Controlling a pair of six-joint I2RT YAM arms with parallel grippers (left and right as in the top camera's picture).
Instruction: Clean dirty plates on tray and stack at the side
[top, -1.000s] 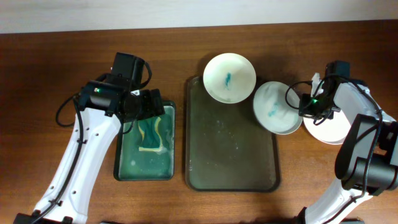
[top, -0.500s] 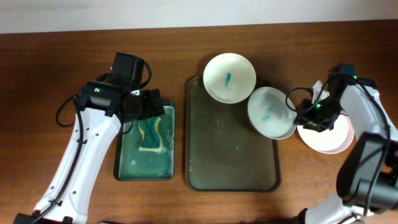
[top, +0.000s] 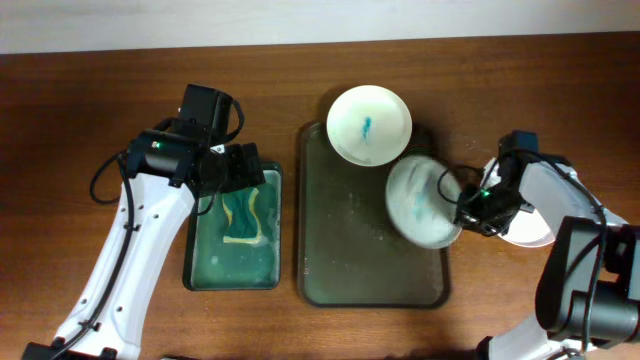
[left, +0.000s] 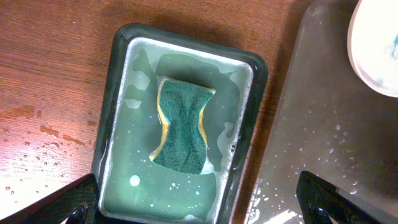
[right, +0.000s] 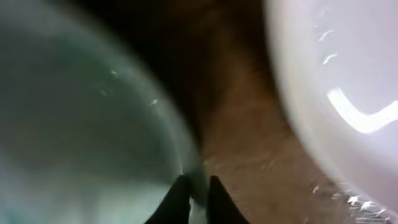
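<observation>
Wooden table (top: 80, 100); right gripper (right: 198, 198) pinches the rim of the blurred plate (top: 420, 200) at 3 o'clock on the tray (top: 350, 250); left gripper (top: 236, 172), jaws spread, hovers over the sponge (left: 180, 124) in its basin (left: 118, 124).

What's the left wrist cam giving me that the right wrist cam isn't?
Left wrist only: the sponge lying in the soapy basin, the tray beside it, and the edge of a blue-stained plate. Right wrist only: the right tool pinching the rim of the held plate, blurred, with a white plate apart from it. Both: the brown wooden table.
</observation>
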